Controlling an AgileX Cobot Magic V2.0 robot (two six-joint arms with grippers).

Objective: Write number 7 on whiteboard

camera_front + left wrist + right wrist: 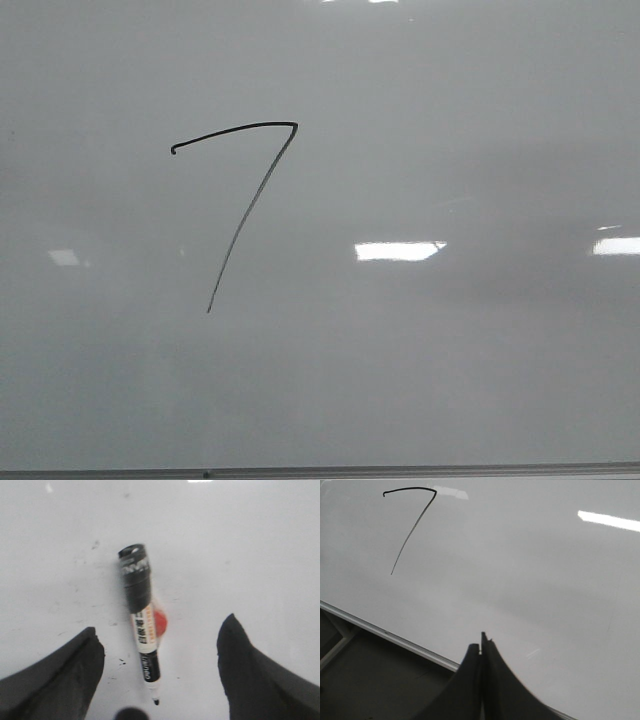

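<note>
The large glossy pale grey-white whiteboard [470, 360] is filling the front view, its thin grey frame running along the bottom edge. The thin black hand-drawn number 7 [250, 200] is sitting upper left of centre, both strokes complete, so the writing is looking finished. The left gripper [157, 655] is hanging with its jaws wide apart over the black-and-white uncapped marker [141, 617], probably set down on the white counter [250, 555]. The right gripper [481, 650] is resting fully closed, idle, holding nothing.

A black-capped marker [141, 625] lies on the white surface [250, 555]
</note>
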